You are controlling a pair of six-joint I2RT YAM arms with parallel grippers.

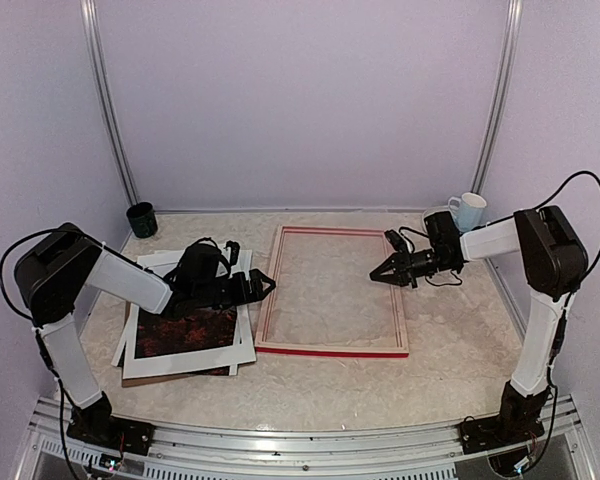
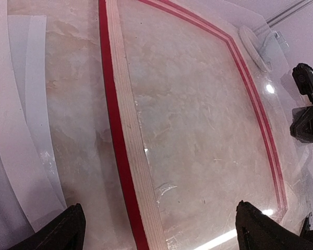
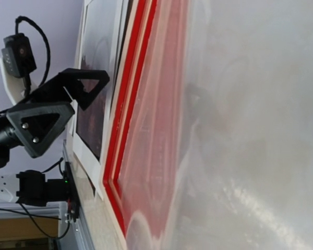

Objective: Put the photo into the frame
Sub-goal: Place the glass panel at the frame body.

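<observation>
The left gripper [image 1: 264, 284] hovers with its fingers spread wide (nothing between them). The photo [image 1: 183, 330] lies behind its wrist, bordered by a white mat [image 1: 185, 362]. The red frame [image 1: 330, 349] lies flat just ahead of its tips. The right gripper [image 1: 382, 271], fingertips pressed together, hangs above the frame's right rail.
</observation>
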